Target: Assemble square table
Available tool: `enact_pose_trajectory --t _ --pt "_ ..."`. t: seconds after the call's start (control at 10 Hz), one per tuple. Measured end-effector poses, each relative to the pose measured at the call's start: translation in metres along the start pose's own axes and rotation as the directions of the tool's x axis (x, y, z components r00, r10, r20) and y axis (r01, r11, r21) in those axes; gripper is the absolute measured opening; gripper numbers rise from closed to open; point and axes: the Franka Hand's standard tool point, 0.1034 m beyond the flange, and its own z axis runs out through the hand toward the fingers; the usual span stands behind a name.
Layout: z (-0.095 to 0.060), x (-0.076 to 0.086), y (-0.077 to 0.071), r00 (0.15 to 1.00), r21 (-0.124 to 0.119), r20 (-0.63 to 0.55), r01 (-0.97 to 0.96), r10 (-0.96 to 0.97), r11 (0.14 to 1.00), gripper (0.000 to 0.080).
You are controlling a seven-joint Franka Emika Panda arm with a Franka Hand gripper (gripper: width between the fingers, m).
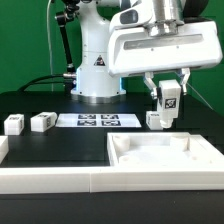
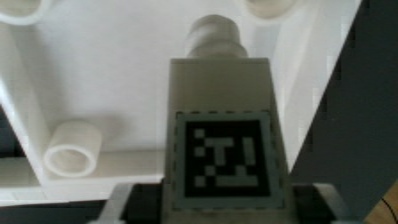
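In the exterior view, the fingers [image 1: 153, 90] hang in the upper part of the exterior view's right, under the white arm [image 1: 160, 40], and are clamped on a tagged leg [image 1: 170, 99], one finger against each side. The leg is held off the desk [image 1: 60, 145] with its black-and-white marker facing the camera. It hangs just over the far edge of the square slab [image 1: 165, 158], which lies flat in the lower part of the exterior view's right, its raised rim enclosing a recess with round socket posts. A second leg [image 1: 155, 119] lies on the desk just beside the slab's far edge, a little below the held one and toward the exterior view's left of it. Two more legs [image 1: 13, 124] [image 1: 42, 122] sit well apart from the fingers at the exterior view's left. The marker board [image 1: 95, 121] lies between them and the second leg. A long border wall [image 1: 50, 180] runs along the near edge of the desk. In the wrist view, the fingers [image 2: 135, 206] close on the wide, tagged end of the leg [image 2: 222, 110], whose narrow round tip points away toward the slab [image 2: 107, 70]. A round socket post [image 2: 71, 150] rises from the slab's recess beside the leg, clear of it. Parts of two more posts [image 2: 267, 6] [image 2: 15, 10] show beyond the tip.
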Motion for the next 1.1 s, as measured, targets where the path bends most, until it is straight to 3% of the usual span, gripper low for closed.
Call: enact_pose_trajectory --t 0.1,0.3,0.5,0.7,0.9,1.1 --pt "-0.001 0.016 -0.001 1.0 0.004 -0.019 0.004 -0.004 1.0 0.029" --pt "0.003 0.029 -0.007 0.999 0.01 -0.038 0.016 -0.015 1.0 0.029" --pt "0.004 0.028 -0.004 0.998 0.004 -0.067 0.015 -0.014 1.0 0.029" --pt "0.003 0.034 0.001 0.976 -0.019 -0.219 0.013 -0.017 1.0 0.029" --pt "0.02 0.026 0.002 0.979 -0.017 -0.201 0.011 -0.014 1.0 0.029" --pt "0.03 0.033 0.0 0.976 -0.023 -0.211 0.055 -0.059 0.998 0.029"
